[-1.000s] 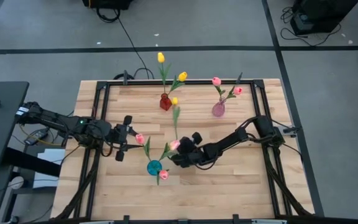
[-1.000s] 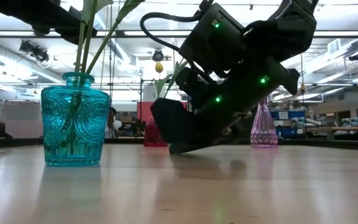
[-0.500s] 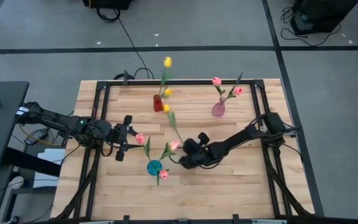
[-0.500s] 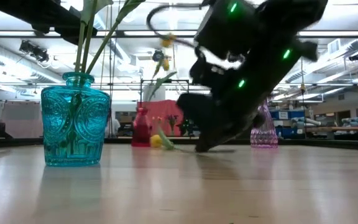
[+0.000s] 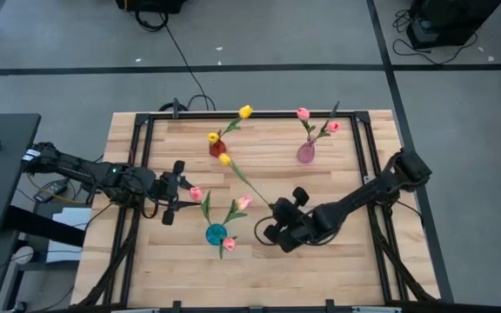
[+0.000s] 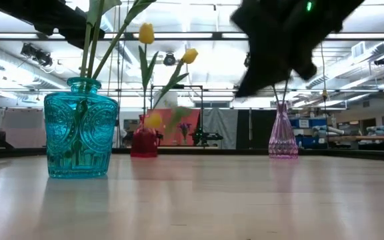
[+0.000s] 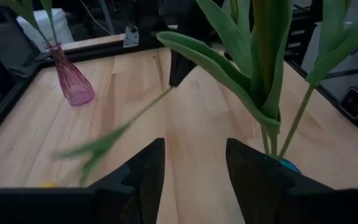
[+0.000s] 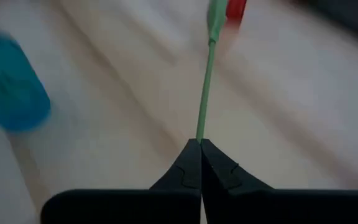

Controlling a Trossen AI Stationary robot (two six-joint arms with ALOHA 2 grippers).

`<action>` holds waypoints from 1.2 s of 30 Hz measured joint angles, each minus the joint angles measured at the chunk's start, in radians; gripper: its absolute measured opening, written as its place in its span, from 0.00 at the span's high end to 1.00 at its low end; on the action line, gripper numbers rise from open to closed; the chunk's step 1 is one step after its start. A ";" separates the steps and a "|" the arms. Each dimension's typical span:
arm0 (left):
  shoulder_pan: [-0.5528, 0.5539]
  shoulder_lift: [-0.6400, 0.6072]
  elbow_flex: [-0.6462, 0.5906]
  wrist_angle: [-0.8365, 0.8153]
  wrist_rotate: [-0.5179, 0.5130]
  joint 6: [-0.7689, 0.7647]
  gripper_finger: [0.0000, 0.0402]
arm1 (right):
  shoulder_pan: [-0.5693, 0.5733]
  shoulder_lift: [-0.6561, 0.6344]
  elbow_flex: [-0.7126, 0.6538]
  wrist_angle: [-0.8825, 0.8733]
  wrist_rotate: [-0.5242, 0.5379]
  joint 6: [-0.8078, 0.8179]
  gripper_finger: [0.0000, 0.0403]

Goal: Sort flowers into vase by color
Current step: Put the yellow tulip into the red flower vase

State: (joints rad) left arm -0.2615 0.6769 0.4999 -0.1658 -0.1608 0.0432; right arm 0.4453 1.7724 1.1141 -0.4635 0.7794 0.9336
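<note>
Right gripper point(image 5: 270, 228), jaws clamped on the long thin green-stemmed yellow artificial tulip's point(image 5: 224, 160) stem end, held something light and whippy, probably best gripped low.

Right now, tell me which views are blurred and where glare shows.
Right wrist view: the blue vase and red vase are smeared, while the right hand, shut on a green stem, stays sharp. Left wrist view: a stem streaks. Low view: ceiling lights glare; the arm blurs.
</note>
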 joint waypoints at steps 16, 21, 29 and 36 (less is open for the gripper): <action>0.000 -0.016 0.001 0.124 -0.194 0.138 0.56 | -0.017 -0.040 0.002 0.627 0.259 -0.675 0.99; 0.051 -0.020 0.001 0.195 -0.207 0.213 0.56 | -0.061 -0.041 0.002 0.906 0.141 -0.930 0.99; 0.209 0.017 0.002 0.410 0.066 0.218 0.56 | -0.158 -0.042 0.003 1.153 -0.111 -1.093 0.99; 0.273 0.059 0.002 0.594 0.182 0.209 0.56 | -0.236 -0.042 0.003 1.170 -0.233 -1.073 0.99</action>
State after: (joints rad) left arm 0.0112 0.7354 0.5014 0.4286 0.0213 0.2525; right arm 0.2095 1.7306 1.1168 0.7069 0.5467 -0.1396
